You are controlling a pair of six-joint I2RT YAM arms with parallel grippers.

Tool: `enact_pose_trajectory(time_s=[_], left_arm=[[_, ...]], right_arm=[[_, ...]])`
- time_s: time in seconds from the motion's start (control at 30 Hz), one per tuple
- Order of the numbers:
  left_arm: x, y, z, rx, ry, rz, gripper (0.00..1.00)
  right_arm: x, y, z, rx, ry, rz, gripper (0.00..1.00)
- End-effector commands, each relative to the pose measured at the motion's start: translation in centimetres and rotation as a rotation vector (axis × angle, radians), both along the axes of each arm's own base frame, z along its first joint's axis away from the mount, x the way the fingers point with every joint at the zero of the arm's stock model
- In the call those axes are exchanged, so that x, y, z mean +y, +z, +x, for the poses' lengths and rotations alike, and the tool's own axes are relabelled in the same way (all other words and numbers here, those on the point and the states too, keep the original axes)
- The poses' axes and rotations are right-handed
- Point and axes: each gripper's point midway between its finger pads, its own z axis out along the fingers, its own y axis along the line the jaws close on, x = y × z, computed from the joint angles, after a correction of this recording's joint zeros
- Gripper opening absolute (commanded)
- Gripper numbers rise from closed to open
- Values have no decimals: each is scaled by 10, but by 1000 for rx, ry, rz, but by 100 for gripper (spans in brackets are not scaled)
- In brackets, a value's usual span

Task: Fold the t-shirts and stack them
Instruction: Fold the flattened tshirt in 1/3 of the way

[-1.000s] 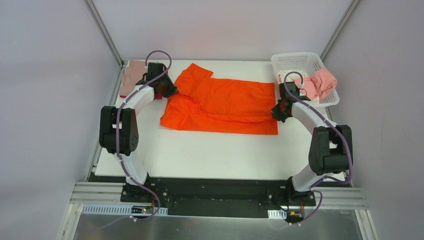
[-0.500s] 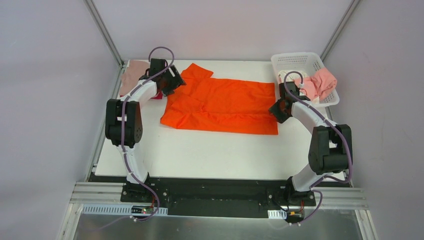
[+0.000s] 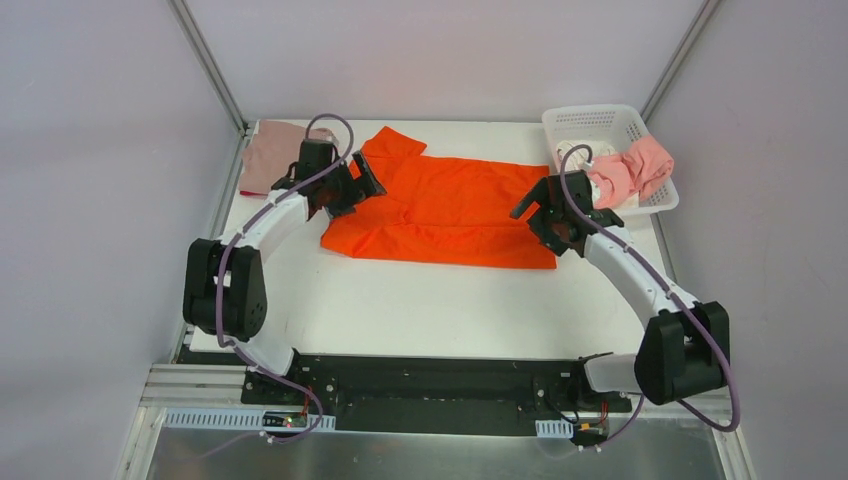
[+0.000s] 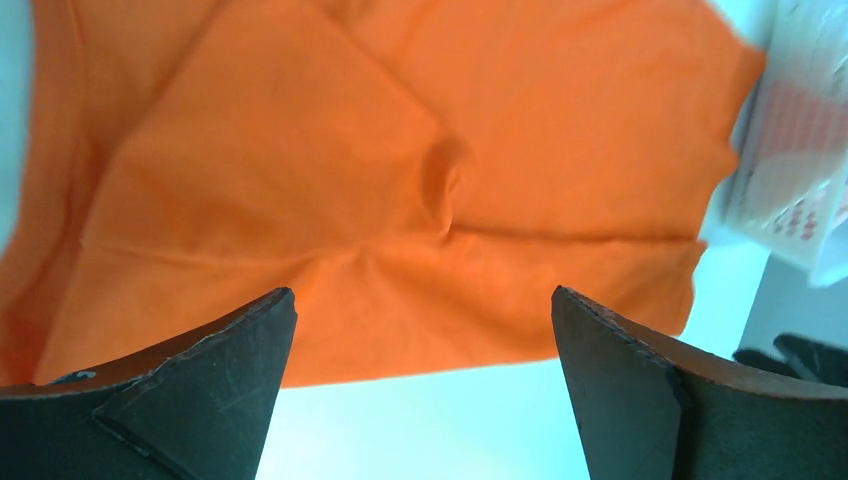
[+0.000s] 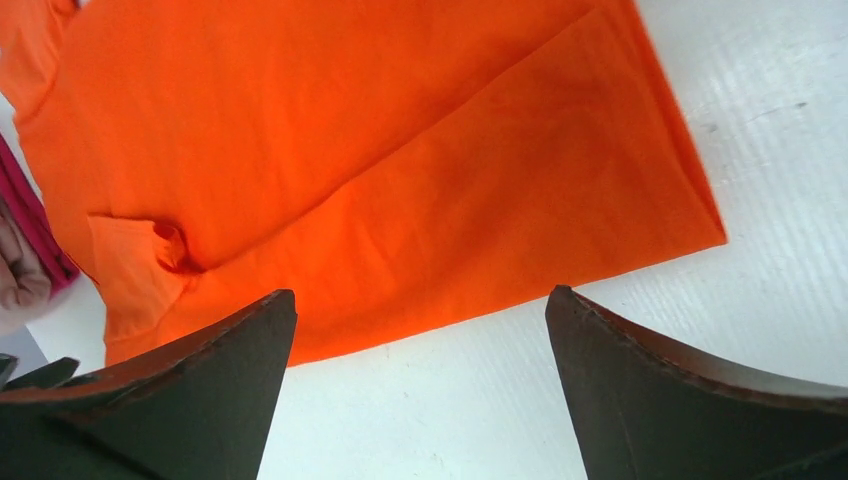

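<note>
Orange t-shirt (image 3: 445,212) lies part-folded on the white table (image 3: 420,310), near edge doubled over, one sleeve poking out far-left. Your left gripper (image 3: 358,186) hovers at the collar end and your right gripper (image 3: 532,208) at the hem end. Both have jaws spread w/ nothing held, prob. set to pinch opposite ends. Dusty pink shirt (image 3: 268,155) sits far-left.

the orange t-shirt (image 5: 380,170) lies flat on the white tabletop (image 5: 760,120), and a slanting fold line crosses it. at the left edge, a crimson t-shirt (image 5: 35,225) and a dusty pink t-shirt (image 5: 18,275) show just beside it. the dark jaws stand wide apart with nothing gripped.
</note>
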Motion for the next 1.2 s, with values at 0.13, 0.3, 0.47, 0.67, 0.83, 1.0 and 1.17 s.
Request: enact_pose_trajectory(time_s=[0.13, 0.3, 0.47, 0.67, 0.83, 1.0, 1.17], left_arm=[[6, -77, -40, 185, -26, 9, 99], [31, -108, -62, 262, 42, 26, 99], [43, -122, -95, 307, 65, 48, 99], [67, -126, -162, 394, 161, 131, 99], [78, -125, -242, 456, 299, 94, 99], [63, -119, -278, 363, 348, -81, 99], [61, -56, -252, 100, 332, -154, 99]], right_arm=[[30, -52, 9, 97, 155, 11, 99], [18, -90, 1, 201, 122, -55, 99], [8, -108, -25, 277, 112, -83, 99], [9, -114, -75, 332, 138, -28, 99], [17, -112, -131, 364, 199, 70, 99], [20, -106, -164, 360, 242, 130, 100], [18, -68, -152, 222, 249, 125, 100]])
